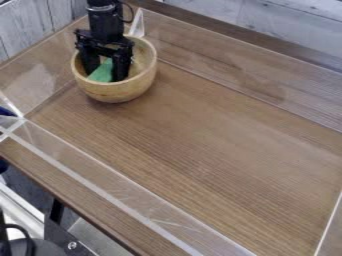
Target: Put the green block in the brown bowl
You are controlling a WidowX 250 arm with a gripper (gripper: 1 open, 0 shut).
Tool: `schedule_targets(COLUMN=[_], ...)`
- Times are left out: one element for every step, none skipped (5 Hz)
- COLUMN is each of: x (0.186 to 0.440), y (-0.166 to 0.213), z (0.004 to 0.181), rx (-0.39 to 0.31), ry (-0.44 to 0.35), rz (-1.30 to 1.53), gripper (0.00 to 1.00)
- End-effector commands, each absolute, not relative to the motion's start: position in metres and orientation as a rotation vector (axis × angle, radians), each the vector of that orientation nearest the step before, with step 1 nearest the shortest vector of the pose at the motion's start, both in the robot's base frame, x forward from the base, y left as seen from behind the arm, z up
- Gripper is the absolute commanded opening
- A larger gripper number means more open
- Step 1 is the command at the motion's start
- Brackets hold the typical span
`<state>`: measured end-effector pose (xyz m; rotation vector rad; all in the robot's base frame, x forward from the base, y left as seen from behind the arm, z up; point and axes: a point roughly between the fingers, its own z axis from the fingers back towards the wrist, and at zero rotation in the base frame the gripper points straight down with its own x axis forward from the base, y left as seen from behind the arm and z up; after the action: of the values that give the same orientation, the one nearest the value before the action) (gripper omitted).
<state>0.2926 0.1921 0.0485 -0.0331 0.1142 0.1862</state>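
The black hand (103, 62) points straight down into the bowl (115, 88), which sits on the wooden bench (214, 150) near its far left corner. Its two fingers (83, 58) stand spread wide apart, released, with the block (100, 71) showing green between them. The block lies inside the bowl against the tan inner surface; whether a finger touches it is hard to tell, since the fingers cover part of it. Clear low walls (54, 172) run along the bench edges. The bowl stands upright, its thick rim whole and visible on the near side.
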Motion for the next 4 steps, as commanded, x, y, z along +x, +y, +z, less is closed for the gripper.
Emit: schedule_targets(x=[0.299,0.3,0.301,0.301], y=[0.195,0.193,0.19,0.188], z=[0.089,0.101,0.11,0.118], rx=[-0.004,-0.014,-0.021,-0.025], ry=[0.015,-0.006,-0.023,-0.036], rz=[0.182,0.179,0.174,0.171], gripper=[1.0,1.0,1.0,1.0])
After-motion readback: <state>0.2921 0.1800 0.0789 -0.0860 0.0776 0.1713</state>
